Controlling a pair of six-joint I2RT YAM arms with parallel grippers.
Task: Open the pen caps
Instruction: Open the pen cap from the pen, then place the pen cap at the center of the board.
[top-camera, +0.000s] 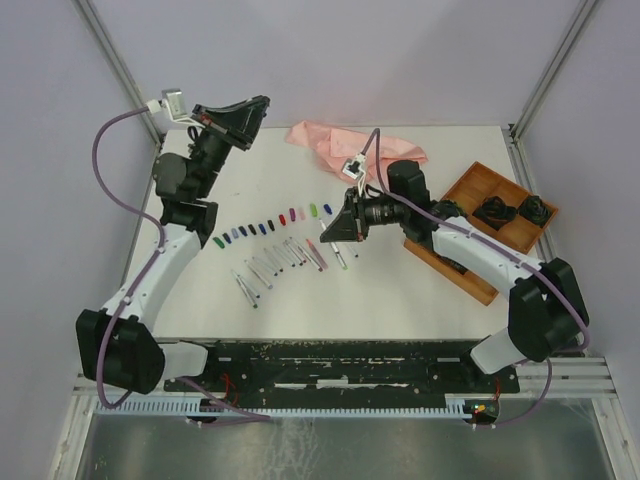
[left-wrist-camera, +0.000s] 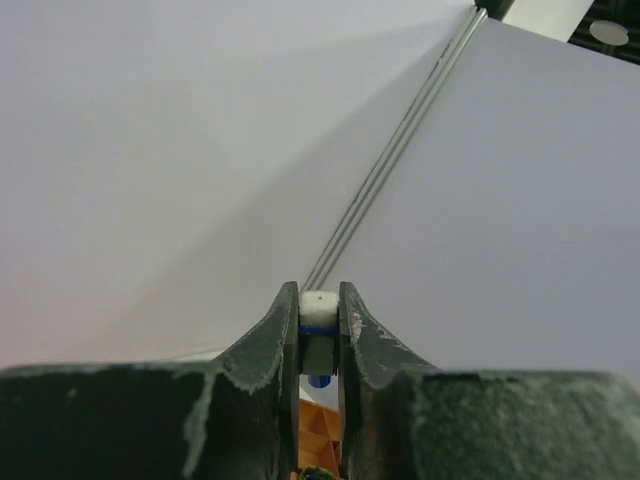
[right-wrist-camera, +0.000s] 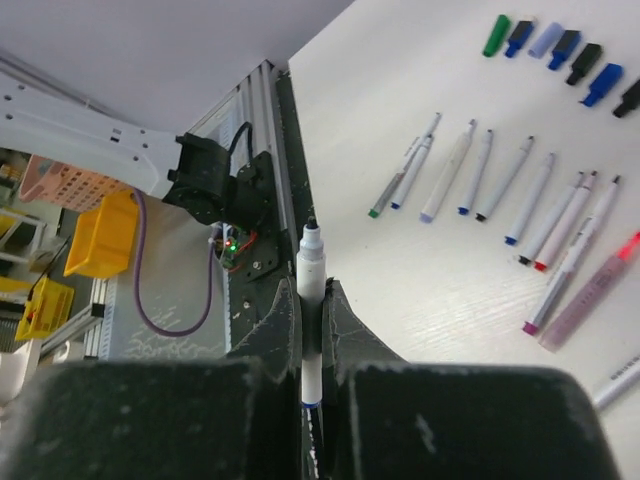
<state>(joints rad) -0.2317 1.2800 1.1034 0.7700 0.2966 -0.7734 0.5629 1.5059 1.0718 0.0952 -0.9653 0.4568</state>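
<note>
Over the white table (top-camera: 330, 300), the right gripper (right-wrist-camera: 312, 300) is clenched on an uncapped pen (right-wrist-camera: 311, 262). The left gripper (left-wrist-camera: 320, 335), raised at the far left corner, pinches a small white-and-blue piece (left-wrist-camera: 319, 302). Loose pens (top-camera: 285, 262) lie mid-table, with the pen caps (top-camera: 268, 226) in a row just beyond.

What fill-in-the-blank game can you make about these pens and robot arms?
1. The pen in the right end effector has no ___.
2. The crumpled cloth is ___.
3. The tray is made of ___.
4. The left end effector pinches a small white piece with a ___ band.

Missing words: cap, pink, wood, blue.
</note>
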